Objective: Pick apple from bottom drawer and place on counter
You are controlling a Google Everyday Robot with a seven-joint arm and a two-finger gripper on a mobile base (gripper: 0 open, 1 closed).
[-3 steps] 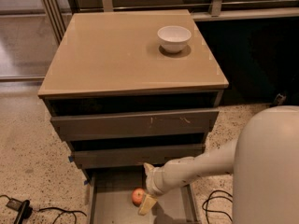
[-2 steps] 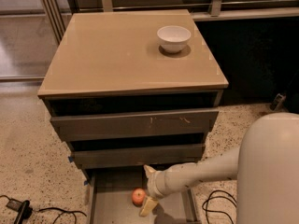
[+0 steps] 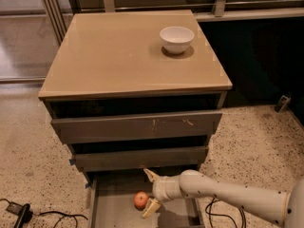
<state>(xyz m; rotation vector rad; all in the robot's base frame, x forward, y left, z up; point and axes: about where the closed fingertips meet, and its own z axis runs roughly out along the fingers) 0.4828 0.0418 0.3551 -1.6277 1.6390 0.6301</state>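
The small red apple [image 3: 140, 199] lies on the floor of the open bottom drawer [image 3: 114, 208], near its middle. My gripper [image 3: 150, 192] reaches in from the right on a white arm and is open, one finger above the apple and one below and to its right, close beside the apple. The tan counter [image 3: 114, 56] tops the dark cabinet above.
A white bowl [image 3: 176, 39] stands on the counter's back right. Two closed drawer fronts [image 3: 137, 127] overhang the bottom drawer. Black cables [image 3: 28, 213] lie on the speckled floor at left, more by the arm at right. A metal rail runs behind the cabinet.
My gripper has shifted slightly left toward the apple, and the arm has dropped lower in view. The apple has not moved.
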